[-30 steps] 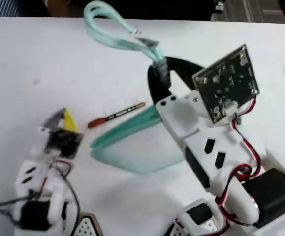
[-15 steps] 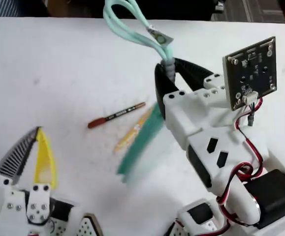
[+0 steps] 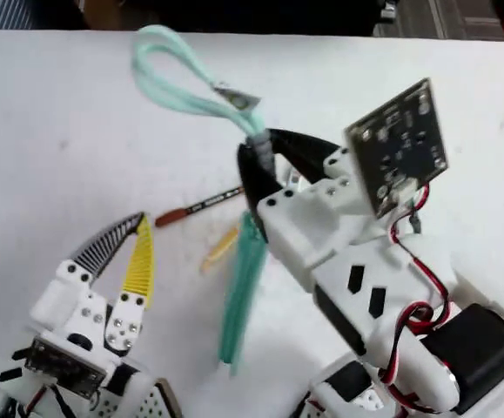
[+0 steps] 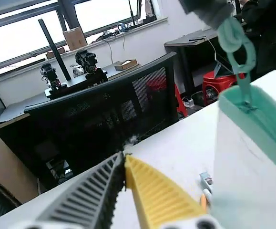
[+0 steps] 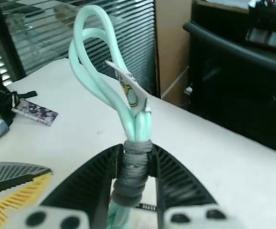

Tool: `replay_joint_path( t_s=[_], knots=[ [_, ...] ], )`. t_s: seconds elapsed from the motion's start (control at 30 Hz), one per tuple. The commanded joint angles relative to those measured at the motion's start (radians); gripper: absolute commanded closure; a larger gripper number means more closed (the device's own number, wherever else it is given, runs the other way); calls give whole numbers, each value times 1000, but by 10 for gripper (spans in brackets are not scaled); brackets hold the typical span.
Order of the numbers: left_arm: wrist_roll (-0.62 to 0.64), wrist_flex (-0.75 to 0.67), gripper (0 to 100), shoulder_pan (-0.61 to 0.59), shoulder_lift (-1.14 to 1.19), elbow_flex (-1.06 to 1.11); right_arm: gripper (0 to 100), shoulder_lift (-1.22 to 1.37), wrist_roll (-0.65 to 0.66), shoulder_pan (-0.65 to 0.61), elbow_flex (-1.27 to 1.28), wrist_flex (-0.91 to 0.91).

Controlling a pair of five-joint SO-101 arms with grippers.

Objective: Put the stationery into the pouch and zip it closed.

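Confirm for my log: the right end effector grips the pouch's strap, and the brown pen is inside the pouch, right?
No. The right end effector does grip the strap, but the brown pen lies on the table outside the pouch; the high view shows it.

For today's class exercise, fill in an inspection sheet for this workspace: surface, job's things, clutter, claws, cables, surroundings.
Surface: white table.
Job's things: mint-green fabric pouch held edge-on by its cord loop; brown pen and slim yellow pen lying on the table beside it.
Clutter: small printed card on the table.
Claws: left claw shut, empty; right claw shut on the loop's grey-wrapped base.
Cables: red and black wires on the right arm.
Surroundings: black mesh chair, windows.
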Motion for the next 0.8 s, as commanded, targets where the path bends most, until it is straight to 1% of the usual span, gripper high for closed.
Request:
replay_joint_path(
  t_s=[0.0,0.1,0.2,0.27,0.43,0.53,0.67,0.7,0.77],
  knots=[
    [-20,68,977,87,13,-5,982,42,58,-45,-37,-107],
    [-23,172,977,231,12,-9,982,134,58,-47,-37,-194],
    [-103,195,978,355,13,-2,982,239,57,-54,-40,-237],
    [-140,167,978,415,13,17,982,285,57,-82,-75,-240],
    [-143,-38,978,521,15,107,982,354,57,-162,-227,-193],
    [-149,-144,978,509,15,216,982,377,57,-203,-285,-120],
    [-138,-284,976,332,10,345,982,371,61,-202,-328,-4],
    [-121,-285,976,289,8,351,982,358,61,-185,-330,30],
    [-57,-239,976,243,7,330,982,341,57,-153,-322,84]
  ],
)
